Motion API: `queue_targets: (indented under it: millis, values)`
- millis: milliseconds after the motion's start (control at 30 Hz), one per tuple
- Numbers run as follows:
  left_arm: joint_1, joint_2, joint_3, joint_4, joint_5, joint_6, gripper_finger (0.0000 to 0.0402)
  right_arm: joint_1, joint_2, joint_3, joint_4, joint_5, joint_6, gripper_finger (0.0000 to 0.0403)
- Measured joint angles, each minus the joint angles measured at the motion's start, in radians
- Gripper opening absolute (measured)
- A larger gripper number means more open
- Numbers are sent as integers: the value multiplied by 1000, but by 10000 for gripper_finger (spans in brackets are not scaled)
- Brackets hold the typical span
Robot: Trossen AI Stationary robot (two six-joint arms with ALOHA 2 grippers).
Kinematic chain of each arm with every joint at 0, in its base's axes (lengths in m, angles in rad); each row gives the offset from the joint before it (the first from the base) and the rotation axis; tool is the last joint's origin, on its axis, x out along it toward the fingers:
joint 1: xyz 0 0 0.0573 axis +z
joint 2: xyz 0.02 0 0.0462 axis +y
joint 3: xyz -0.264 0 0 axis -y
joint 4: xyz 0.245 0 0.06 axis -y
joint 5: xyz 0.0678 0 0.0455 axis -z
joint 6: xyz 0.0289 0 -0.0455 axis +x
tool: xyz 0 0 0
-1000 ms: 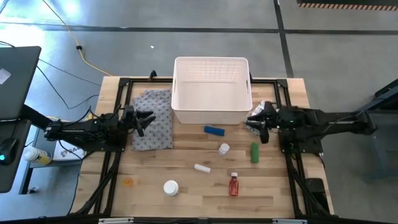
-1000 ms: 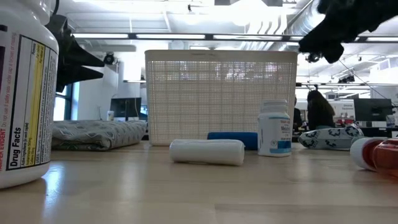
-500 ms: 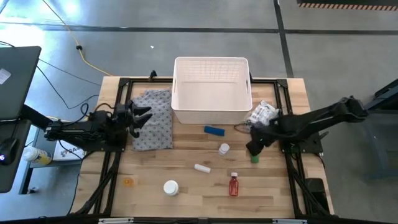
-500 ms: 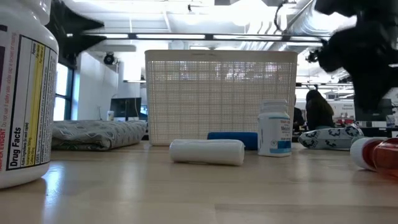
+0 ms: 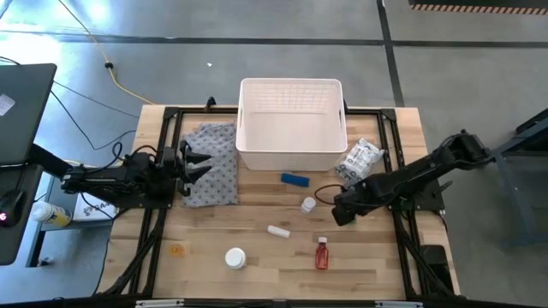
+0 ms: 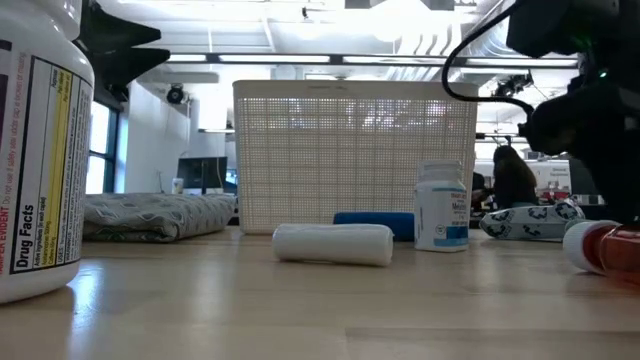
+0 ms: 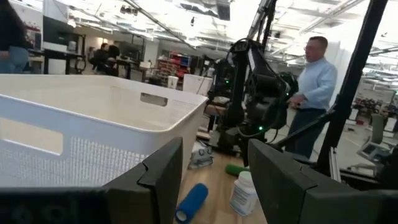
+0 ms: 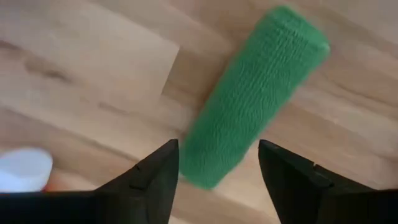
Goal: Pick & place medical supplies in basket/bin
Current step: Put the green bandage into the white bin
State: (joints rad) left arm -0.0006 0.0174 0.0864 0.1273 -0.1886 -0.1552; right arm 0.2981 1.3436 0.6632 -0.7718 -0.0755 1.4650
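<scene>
Right gripper [image 8: 214, 177] hides green tube [image 8: 252, 93] overhead; apparently ungripped

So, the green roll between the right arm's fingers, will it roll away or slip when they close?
The green roll lies on its side on bare wood, so a one-sided nudge could probably roll it. Its knitted-looking surface should grip well. The right gripper is open astride one end, so it may pivot.

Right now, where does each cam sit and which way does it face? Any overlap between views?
High: overhead, straight down on table; both arms, white basket.
Low: table height, level across; basket, right arm dark at upper right.
Left wrist: on left arm, over basket rim toward right arm; own fingers apart.
Right wrist: looking down on green tube, between open right gripper.
Shared: blue block.
</scene>
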Motion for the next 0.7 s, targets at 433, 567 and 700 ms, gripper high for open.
queue_targets:
  millis: [433, 567, 700]
  values:
    - [0, 0, 0, -130, 49, -62, 216, -1, 128, 2, 17, 39, 12, 210]
    - [0, 0, 0, -139, 52, -76, 216, -1, 144, 5, 23, 39, 9, 194]
    - [0, 0, 0, -139, 52, -82, 216, -1, 122, 1, 22, 42, 4, 158]
